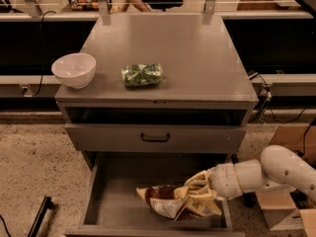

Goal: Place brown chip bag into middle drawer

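Observation:
The brown chip bag (165,200), dark brown with a tan end and white print, lies low in the pulled-out middle drawer (118,184), toward its right front. My gripper (200,195) reaches in from the right on the white arm and is opening at the bag's right end. The bag rests on or just above the drawer's flat grey floor; I cannot tell which.
On the grey cabinet's top stand a white bowl (74,69) at the left and a small clear pack of green contents (142,75) in the middle. The drawer above (155,137) is closed. A cardboard box (284,206) sits on the floor at the right.

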{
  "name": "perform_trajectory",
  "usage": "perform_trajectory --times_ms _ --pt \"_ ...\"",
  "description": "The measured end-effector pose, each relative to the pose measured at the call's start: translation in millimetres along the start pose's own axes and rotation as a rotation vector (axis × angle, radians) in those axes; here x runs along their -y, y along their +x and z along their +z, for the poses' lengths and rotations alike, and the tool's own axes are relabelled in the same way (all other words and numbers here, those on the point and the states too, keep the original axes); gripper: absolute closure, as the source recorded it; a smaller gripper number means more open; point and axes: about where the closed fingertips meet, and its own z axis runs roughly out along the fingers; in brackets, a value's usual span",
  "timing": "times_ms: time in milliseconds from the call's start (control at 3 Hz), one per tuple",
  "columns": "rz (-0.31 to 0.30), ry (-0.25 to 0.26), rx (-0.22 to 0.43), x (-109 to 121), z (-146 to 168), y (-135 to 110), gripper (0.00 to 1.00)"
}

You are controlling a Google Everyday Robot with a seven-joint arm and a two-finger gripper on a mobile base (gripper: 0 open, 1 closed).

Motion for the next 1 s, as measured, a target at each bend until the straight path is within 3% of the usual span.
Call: perform_trajectory --times_ms 333,667,1000 --pt "0.071 0.081 -0.005 8.5 7.3 21.6 0.35" --pt "0.067 0.082 -0.007 10.0 8.6 21.0 0.12" --pt "0.067 0.08 -0.005 9.8 9.9 20.7 0.0"
